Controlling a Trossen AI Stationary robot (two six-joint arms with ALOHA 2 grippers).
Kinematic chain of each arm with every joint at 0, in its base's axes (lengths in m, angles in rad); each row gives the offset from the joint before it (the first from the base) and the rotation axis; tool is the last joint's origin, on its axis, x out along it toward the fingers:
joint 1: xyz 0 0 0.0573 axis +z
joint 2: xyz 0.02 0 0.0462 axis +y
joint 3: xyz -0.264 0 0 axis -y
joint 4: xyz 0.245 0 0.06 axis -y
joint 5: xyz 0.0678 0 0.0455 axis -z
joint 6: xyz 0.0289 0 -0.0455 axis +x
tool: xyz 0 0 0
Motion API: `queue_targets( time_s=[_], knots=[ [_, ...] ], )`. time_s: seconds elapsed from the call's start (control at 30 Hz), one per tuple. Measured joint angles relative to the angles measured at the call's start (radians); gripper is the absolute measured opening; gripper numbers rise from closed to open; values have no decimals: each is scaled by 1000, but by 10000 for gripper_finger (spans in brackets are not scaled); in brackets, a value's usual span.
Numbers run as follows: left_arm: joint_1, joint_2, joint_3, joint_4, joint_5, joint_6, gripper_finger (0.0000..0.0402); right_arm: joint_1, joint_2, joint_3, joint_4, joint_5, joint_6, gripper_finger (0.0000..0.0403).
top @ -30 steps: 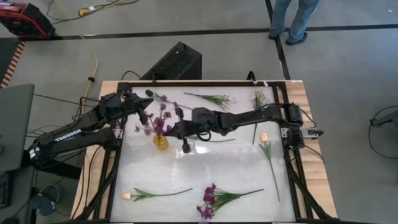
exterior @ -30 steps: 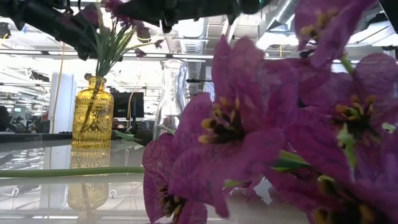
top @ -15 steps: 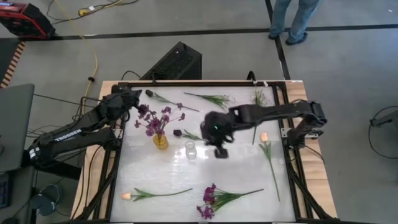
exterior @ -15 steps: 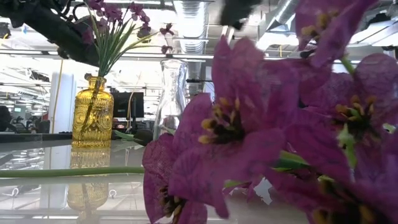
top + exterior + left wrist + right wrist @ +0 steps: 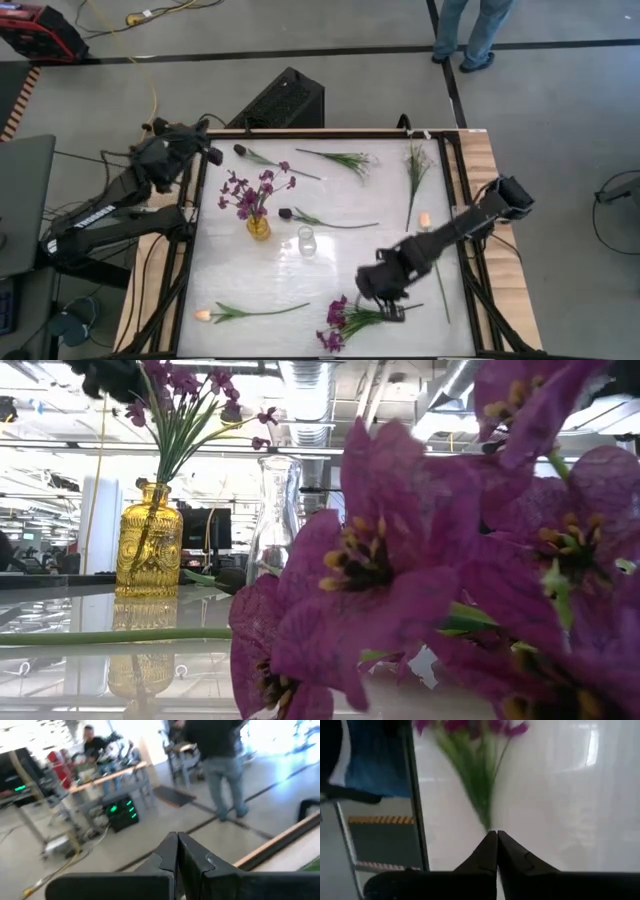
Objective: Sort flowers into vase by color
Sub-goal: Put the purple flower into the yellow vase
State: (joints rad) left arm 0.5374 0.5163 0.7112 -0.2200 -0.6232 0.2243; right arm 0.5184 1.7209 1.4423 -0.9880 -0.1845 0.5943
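A yellow vase point(image 5: 258, 228) point(image 5: 148, 540) stands left of the table's middle, with purple flowers point(image 5: 250, 190) upright in it. A clear vase point(image 5: 306, 241) point(image 5: 275, 520) stands beside it, nothing showing inside. A purple bunch point(image 5: 338, 322) point(image 5: 475, 765) lies at the near edge. My right gripper point(image 5: 388, 300) point(image 5: 496, 834) is shut and points down just short of the bunch's stem ends point(image 5: 487, 820). My left gripper point(image 5: 160, 155) point(image 5: 176, 837) is shut, off the far left corner, facing the room.
Loose flowers lie flat: two dark purple buds point(image 5: 285, 213) point(image 5: 240, 150), white sprigs point(image 5: 345, 158) point(image 5: 415, 165), orange tulips point(image 5: 424, 220) point(image 5: 203, 314). A black speaker box point(image 5: 280, 100) stands behind the table. A person's legs point(image 5: 470, 30) show beyond it.
My right gripper has swung from beside the clear vase toward the table's near edge and right, tipping to point down over the purple bunch's stems. My left gripper has drawn back from over the yellow vase toward the far left corner and risen.
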Motion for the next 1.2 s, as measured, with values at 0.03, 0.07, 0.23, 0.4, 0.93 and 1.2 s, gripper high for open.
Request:
queue_targets(
  time_s=[0.03,0.07,0.23,0.4,0.93,1.2],
  knots=[
    [-1,0,21,-5,34,-1,0,24,1,-6,17,6,0,42],
    [-1,0,41,-8,66,-3,0,47,4,-10,25,22,0,47],
    [-3,7,127,-37,301,-12,13,127,57,-10,16,79,7,76],
    [-38,47,209,-40,499,-1,70,160,140,-12,-18,81,22,118],
    [-283,217,414,-51,732,32,198,198,296,-11,8,80,145,169],
    [-406,275,438,-52,655,81,199,215,294,-7,-14,97,195,169]
  ],
)
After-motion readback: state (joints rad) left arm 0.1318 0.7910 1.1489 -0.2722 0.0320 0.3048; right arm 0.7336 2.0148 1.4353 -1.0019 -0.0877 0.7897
